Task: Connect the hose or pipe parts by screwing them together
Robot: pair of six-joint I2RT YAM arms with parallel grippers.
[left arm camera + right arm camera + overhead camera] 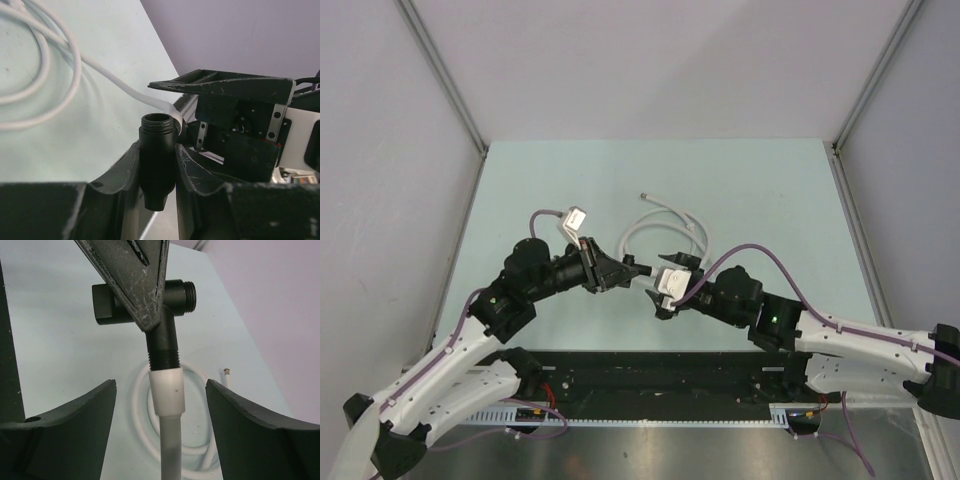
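My left gripper (157,150) is shut on a black T-shaped pipe fitting (157,160), held above the table near the middle (632,268). One threaded branch of the fitting (172,295) points to the right, into a white screw collar (167,390) on the end of the white hose. Some black thread still shows outside the collar. My right gripper (161,385) stands open around that collar, with a gap on each side and neither finger touching it. The rest of the hose (665,225) lies coiled in loose loops on the table behind, its free metal-tipped end (226,372) lying apart.
The pale green table (770,190) is bounded by grey walls and metal posts at the back corners. A black rail (650,375) runs along the near edge between the arm bases. Purple cables (770,262) loop along both arms.
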